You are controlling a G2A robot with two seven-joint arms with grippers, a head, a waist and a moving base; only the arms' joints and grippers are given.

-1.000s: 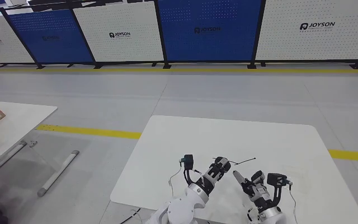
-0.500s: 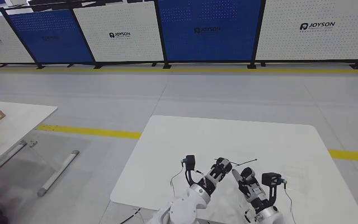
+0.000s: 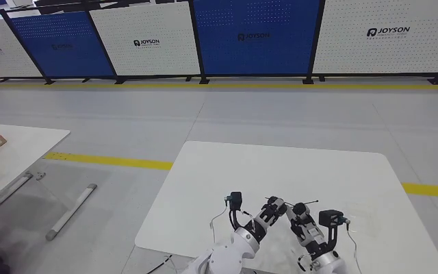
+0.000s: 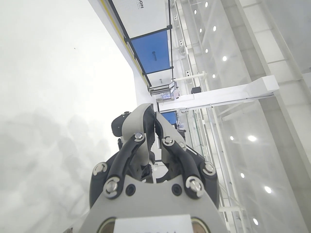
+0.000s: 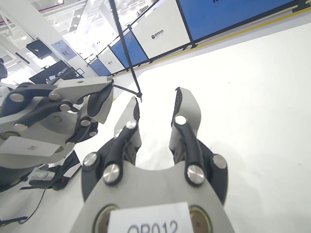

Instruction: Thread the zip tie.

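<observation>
In your top view, both grippers sit close together near the table's point(image 3: 274, 156) 6 o'clock edge, with the left gripper point(image 3: 276, 204) at 9 o'clock of the right gripper point(image 3: 299, 208). The zip tie point(image 3: 309, 203) pokes out toward 3 o'clock. Your left wrist view shows that gripper's pads pressed together. In your right wrist view, the right jaws stand wide, holding nothing. The left gripper pinches the zip tie, and its kinked part lies just beside a right fingertip point(image 5: 134, 101).

Blue and white pegboard panels point(image 3: 256, 38) behind a grey floor point(image 3: 205, 113) with yellow line point(image 3: 109, 161), white table point(image 3: 274, 171), ceiling spotlights point(image 4: 224, 58).
</observation>
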